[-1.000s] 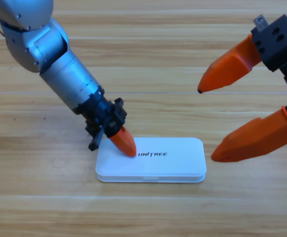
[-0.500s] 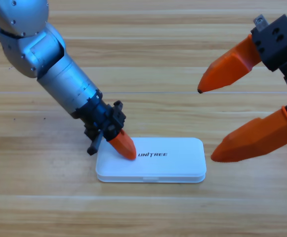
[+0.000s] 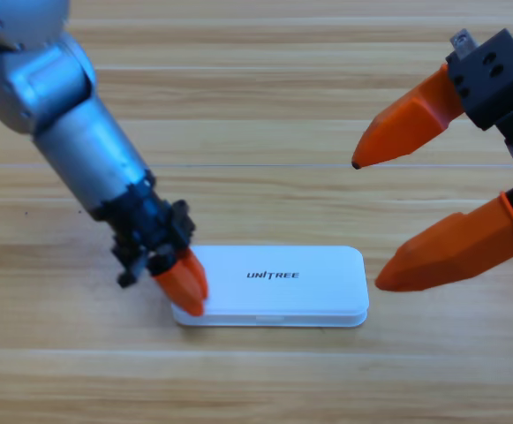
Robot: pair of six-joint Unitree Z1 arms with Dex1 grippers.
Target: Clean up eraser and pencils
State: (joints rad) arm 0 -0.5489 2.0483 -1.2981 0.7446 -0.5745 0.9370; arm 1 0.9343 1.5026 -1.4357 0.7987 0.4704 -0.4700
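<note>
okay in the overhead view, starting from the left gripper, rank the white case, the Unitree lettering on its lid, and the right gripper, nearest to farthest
1. The white case: the left gripper is at its left end, over the corner.
2. The Unitree lettering: on the closed lid, a little right of the left gripper.
3. The right gripper: far off at the picture's right edge, jaws wide open, waiting.

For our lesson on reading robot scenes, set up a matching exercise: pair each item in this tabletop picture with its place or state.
Items:
1. left tool
2. right tool
3. white case
4. table

Places or states:
A. lid shut, lying flat, printed word facing up
B. waiting at the picture's right edge, orange jaws wide apart
C. wooden planks under everything
D. pointing down at the case's left end

Pairs: 1-D, 2-B, 3-A, 4-C
</note>
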